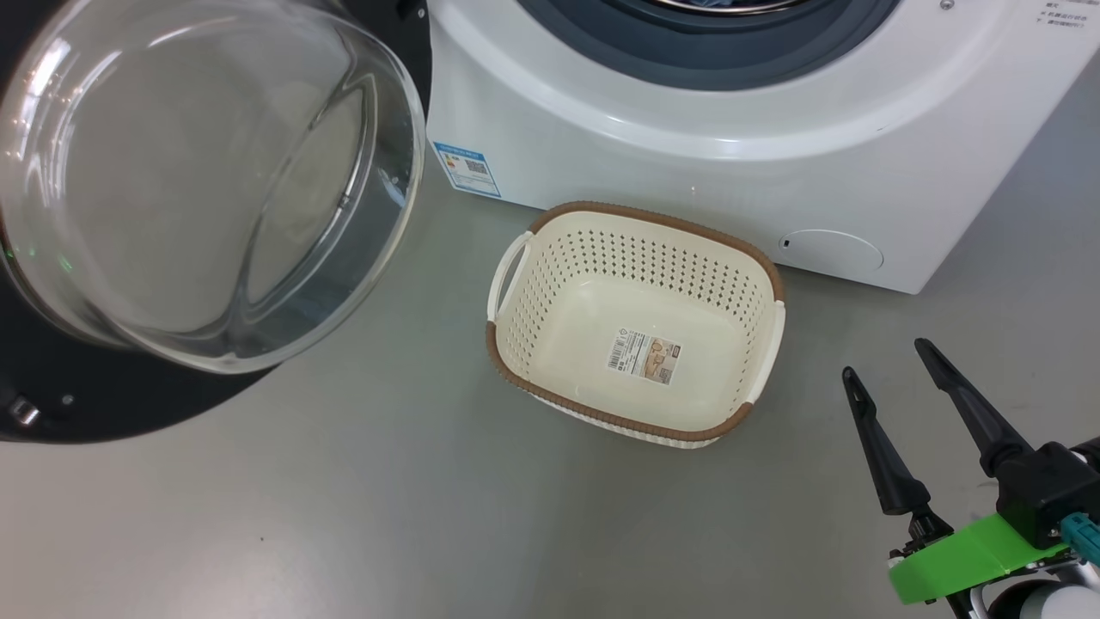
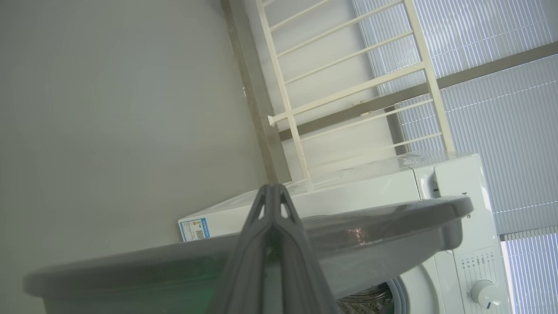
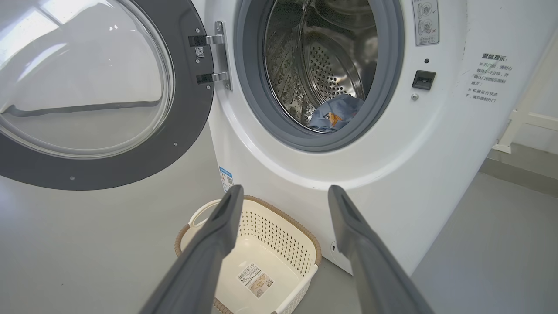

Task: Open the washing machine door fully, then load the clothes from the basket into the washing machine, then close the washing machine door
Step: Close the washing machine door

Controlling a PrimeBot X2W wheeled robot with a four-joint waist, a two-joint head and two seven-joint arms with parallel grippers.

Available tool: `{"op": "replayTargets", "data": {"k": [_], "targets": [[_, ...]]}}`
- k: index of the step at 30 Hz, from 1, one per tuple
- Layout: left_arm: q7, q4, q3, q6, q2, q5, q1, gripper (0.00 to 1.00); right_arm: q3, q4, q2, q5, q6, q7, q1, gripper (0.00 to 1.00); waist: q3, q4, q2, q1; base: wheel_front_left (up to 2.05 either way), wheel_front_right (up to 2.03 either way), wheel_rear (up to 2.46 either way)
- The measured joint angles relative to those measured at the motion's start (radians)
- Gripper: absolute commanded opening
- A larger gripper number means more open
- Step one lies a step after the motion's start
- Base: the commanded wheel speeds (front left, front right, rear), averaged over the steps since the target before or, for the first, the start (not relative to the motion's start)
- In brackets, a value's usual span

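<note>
The washing machine door [image 1: 129,404] stands swung open at the left, its glass bowl [image 1: 206,180] bulging toward me. The white washing machine [image 1: 730,172] fills the top. Inside its steel drum lie the clothes [image 3: 335,114], light blue with an orange figure. The cream basket [image 1: 653,219] sits on the floor before the machine, holding no clothes, its paper label bare. My right gripper [image 1: 885,357] hovers open to the basket's right, nothing between its fingers; the right wrist view has this gripper [image 3: 285,192] above the basket [image 3: 279,235]. My left gripper [image 2: 272,187] is shut, empty, close to the door's edge [image 2: 392,222].
A round service cap [image 1: 829,251] and blue energy sticker [image 1: 468,169] mark the machine's lower front. Grey floor spreads around the basket. A white rail frame [image 2: 348,87] and window blinds stand behind the machine. The control dial [image 2: 486,293] sits on its panel.
</note>
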Motion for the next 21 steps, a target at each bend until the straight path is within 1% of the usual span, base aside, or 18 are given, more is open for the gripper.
{"op": "replayTargets", "data": {"k": [7,21], "targets": [[0.047,-0.066,0.01,-0.015,-0.018,-0.026,0.051,0.0,-0.002,0.015,0.018,0.0,0.0,-0.01,0.0,1.0,-0.023,-0.003,0.0,0.0,0.0,0.0,0.0],[0.128,-0.215,0.01,-0.018,-0.025,-0.05,0.217,0.0,-0.002,0.058,0.061,0.001,0.0,-0.055,0.01,1.0,-0.085,-0.026,0.0,0.0,0.0,0.0,0.0]]}}
